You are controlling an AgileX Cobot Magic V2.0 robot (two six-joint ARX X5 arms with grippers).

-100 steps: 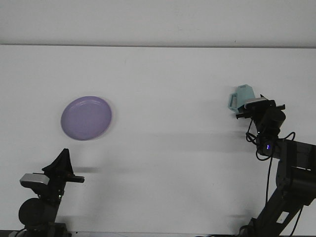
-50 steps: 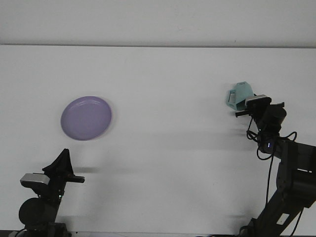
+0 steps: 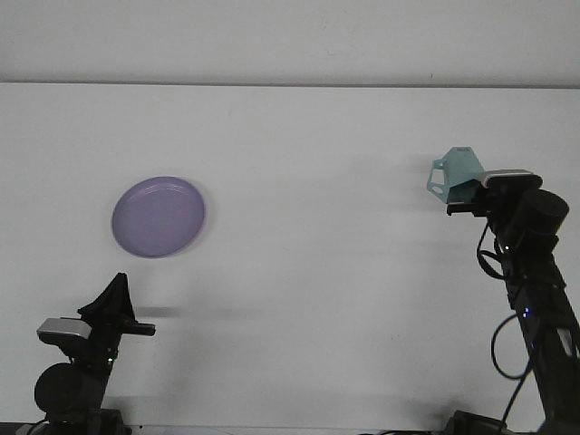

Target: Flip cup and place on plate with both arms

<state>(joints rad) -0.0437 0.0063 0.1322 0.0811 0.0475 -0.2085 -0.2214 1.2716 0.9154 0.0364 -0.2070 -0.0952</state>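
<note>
On right gripper (image 3: 464, 195), unmarked teal cup (image 3: 459, 170).

A plain white table (image 3: 299, 272) fills the view, meeting a pale wall at its far edge. On its left half lies a round purple plate (image 3: 159, 217), resting flat.

Single high front view, facing forward over the white table (image 3: 299, 299).

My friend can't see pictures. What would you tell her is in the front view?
A robot's right gripper holds a teal cup above a white table. A purple plate sits far off on the left, near the left gripper, which waits low by the table's front edge.
</note>
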